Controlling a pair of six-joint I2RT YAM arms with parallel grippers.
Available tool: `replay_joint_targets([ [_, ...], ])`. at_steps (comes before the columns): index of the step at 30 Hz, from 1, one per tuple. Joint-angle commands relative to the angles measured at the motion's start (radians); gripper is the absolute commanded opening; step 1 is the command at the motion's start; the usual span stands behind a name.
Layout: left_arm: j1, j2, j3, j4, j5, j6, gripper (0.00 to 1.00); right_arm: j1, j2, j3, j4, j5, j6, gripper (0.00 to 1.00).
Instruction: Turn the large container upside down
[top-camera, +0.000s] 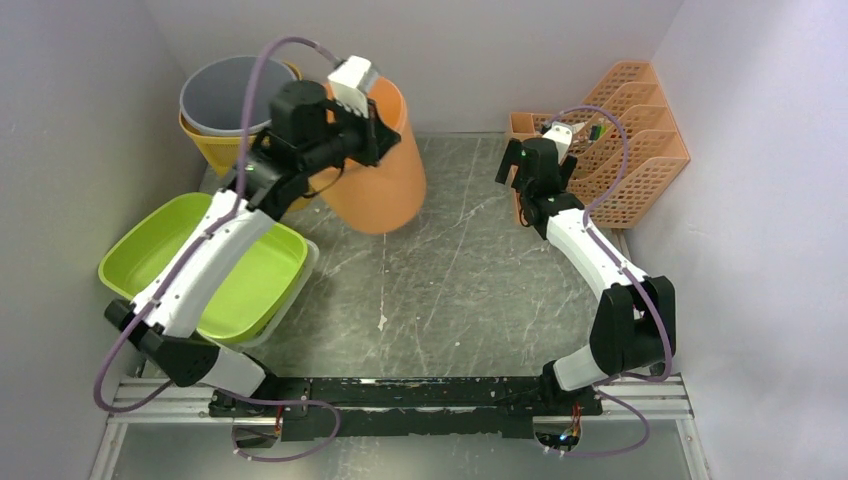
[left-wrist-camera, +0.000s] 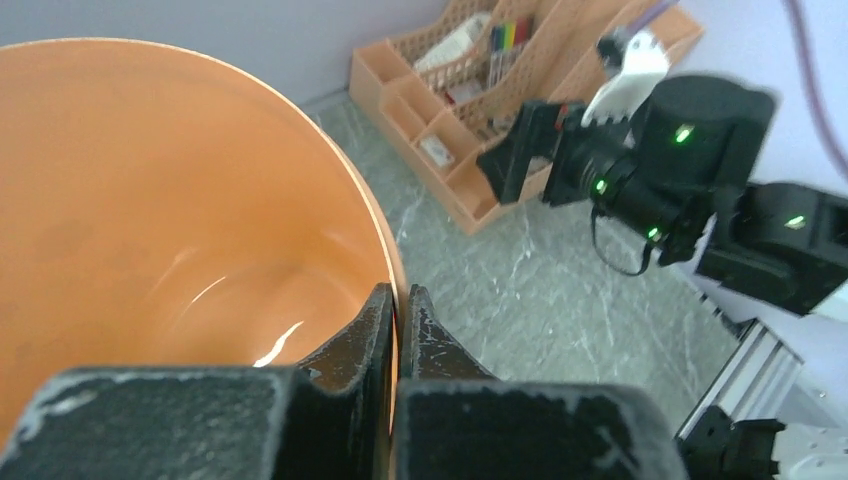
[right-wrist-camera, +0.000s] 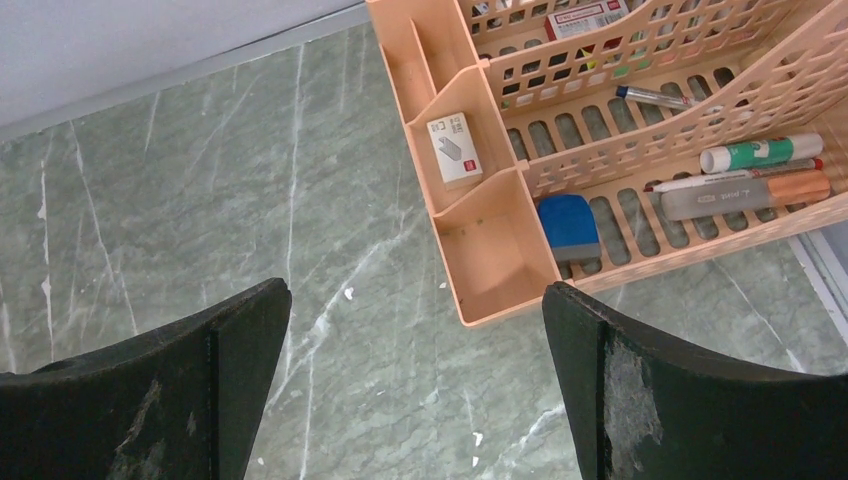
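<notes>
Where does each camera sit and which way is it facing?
Top external: above and behind the bases, looking down at the table; left arm and right arm show.
Left wrist: on the left arm, looking across the orange bucket toward the right arm; left jaws shut on its rim.
Right wrist: looking down at the desk organizer; right jaws open.
All three share the organizer.
</notes>
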Motion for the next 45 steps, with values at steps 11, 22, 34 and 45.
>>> replay_joint_targets([
  [11,-0.041,0.013,-0.405,0.356,-0.236,0.040,0.07,-0.031,-0.028,-0.037,0.032,-0.013,0.012,1.00],
  [22,-0.076,0.063,-0.395,0.289,-0.220,0.067,0.98,-0.031,-0.014,-0.008,-0.003,-0.012,0.003,1.00],
  [34,-0.076,-0.123,-0.170,0.138,-0.437,0.099,0.99,-0.021,-0.075,0.063,0.002,-0.228,-0.092,1.00],
  [45,-0.058,-0.374,-0.273,-0.031,-0.915,0.003,0.99,0.452,0.114,0.475,-0.188,-0.308,-0.313,1.00],
])
